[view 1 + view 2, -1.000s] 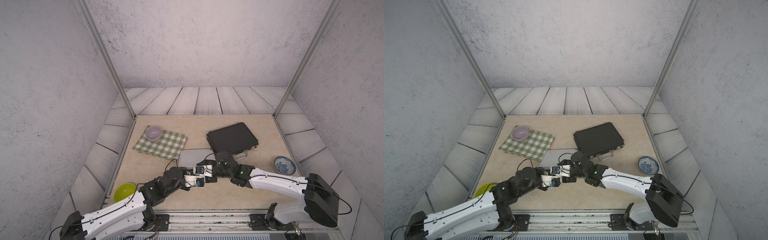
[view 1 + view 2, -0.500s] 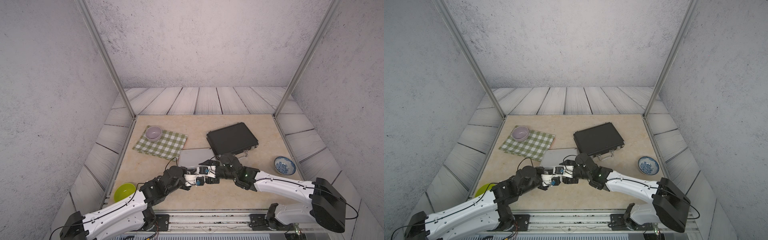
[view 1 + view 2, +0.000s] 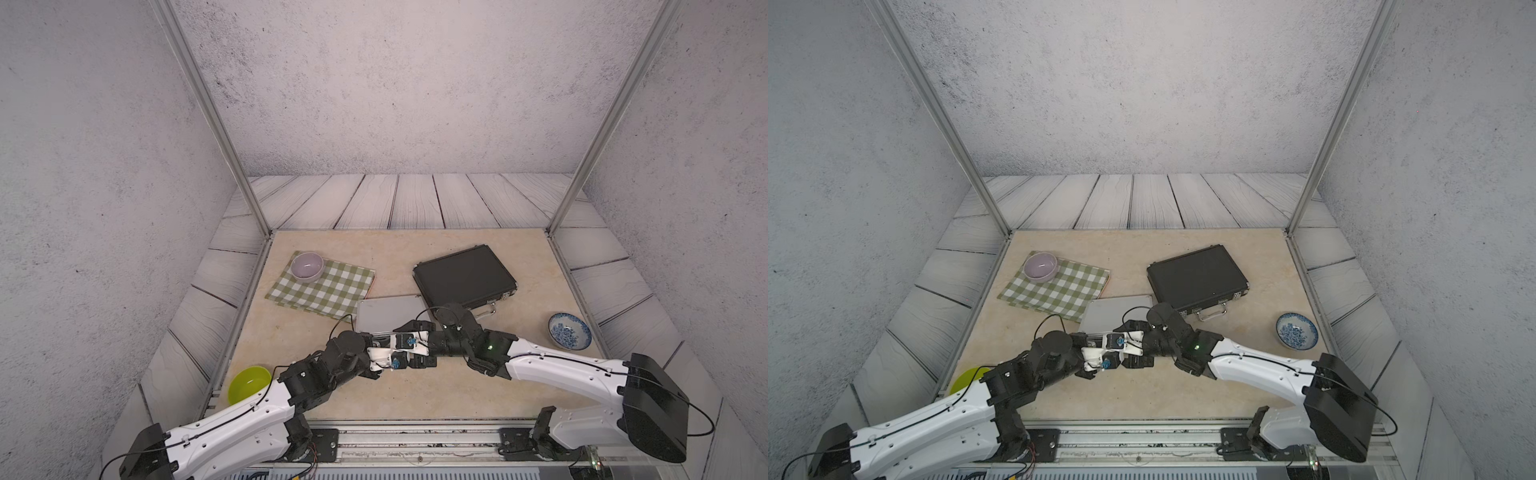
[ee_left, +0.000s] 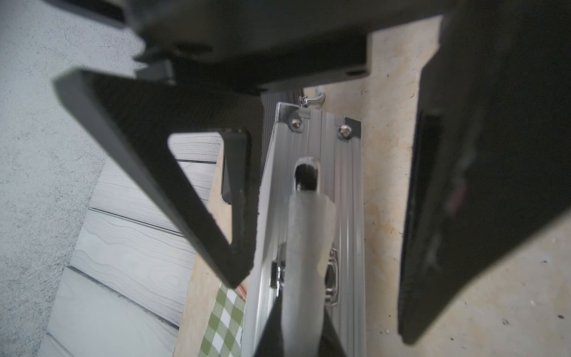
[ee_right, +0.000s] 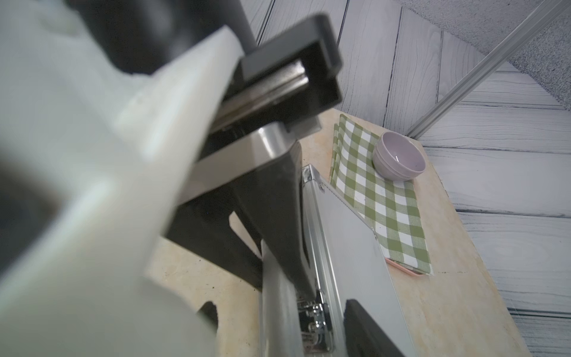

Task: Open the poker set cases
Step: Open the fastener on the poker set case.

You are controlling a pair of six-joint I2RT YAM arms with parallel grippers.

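Note:
The silver case (image 3: 384, 309) is held tipped up at the middle of the mat, lid down, with one corner against the larger black case (image 3: 463, 276), which is also closed with its handle (image 3: 486, 311) toward me. Both grippers meet at the silver case's front edge. My left gripper (image 4: 310, 204) is shut on the silver case's pale handle, on the ribbed front side (image 4: 346, 191) beside a metal latch (image 4: 332, 278). My right gripper (image 5: 282, 324) is open and straddles that edge: one black finger (image 5: 370, 327) lies over the lid, with the latch (image 5: 312, 321) between the jaws. In both top views the two hands overlap (image 3: 409, 345) (image 3: 1121, 347).
A lilac bowl (image 3: 306, 266) sits on a green checked cloth (image 3: 328, 286) left of the silver case. A lime bowl (image 3: 249, 384) lies at the front left and a blue patterned bowl (image 3: 569, 330) at the right. Metal posts (image 3: 552, 226) stand at the mat's back corners.
The right arm's rear links have shifted slightly to the right. Both grippers have stayed at the silver case's front edge, and the lid has not lifted.

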